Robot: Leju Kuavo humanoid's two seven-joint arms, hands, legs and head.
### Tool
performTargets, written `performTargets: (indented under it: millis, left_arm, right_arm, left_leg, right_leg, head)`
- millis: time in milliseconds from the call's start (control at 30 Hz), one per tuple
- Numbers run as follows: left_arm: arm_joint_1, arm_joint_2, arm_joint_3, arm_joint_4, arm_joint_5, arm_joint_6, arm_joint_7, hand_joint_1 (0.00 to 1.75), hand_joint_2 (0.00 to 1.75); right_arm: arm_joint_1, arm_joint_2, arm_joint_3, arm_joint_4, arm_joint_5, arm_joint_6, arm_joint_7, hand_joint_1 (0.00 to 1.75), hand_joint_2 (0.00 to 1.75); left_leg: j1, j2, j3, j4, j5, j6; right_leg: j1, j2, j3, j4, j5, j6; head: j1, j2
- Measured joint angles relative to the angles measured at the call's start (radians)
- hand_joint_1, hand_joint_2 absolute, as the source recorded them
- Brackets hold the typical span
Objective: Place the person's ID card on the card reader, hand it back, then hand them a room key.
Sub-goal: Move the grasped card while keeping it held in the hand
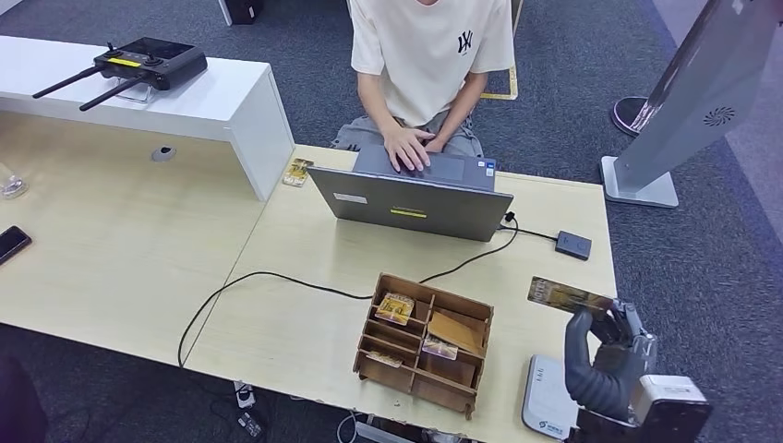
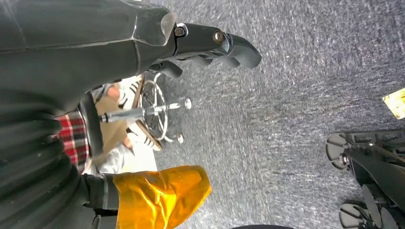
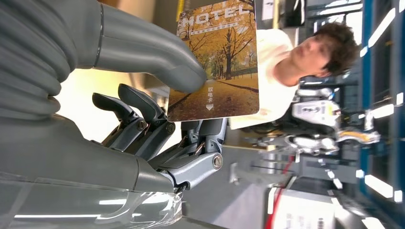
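Right wrist view: room key (image 3: 217, 62) between right hand (image 3: 157, 119) thumb and fingers.

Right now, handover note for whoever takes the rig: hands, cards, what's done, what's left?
Right hand: pinches a hotel room key card between thumb and fingers, raised above the desk's right end, over the white card reader.
Left hand: hangs by the floor, holding nothing, fingers open.
Wooden organizer with more cards sits mid-desk. One card lies by the laptop; I cannot tell if it is the ID.
The person sits opposite, both hands on the laptop.
Done: key picked up. The ID steps cannot be judged from here.
Left: extend the key to the person and release once they take it.
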Motion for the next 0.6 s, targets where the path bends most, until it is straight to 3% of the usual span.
performTargets:
  millis: [600]
  left_arm:
    - [0.002, -0.008, 0.06, 0.0, 0.029, 0.001, 0.004, 0.0, 1.75]
  right_arm:
    - [0.095, -0.027, -0.027, 0.016, -0.001, -0.011, 0.051, 1.75, 1.75]
  left_leg:
    - [0.0, 0.0, 0.0, 0.0, 0.0, 0.0]
  right_leg:
    - [0.0, 0.0, 0.0, 0.0, 0.0, 0.0]
  head:
    - [0.0, 0.0]
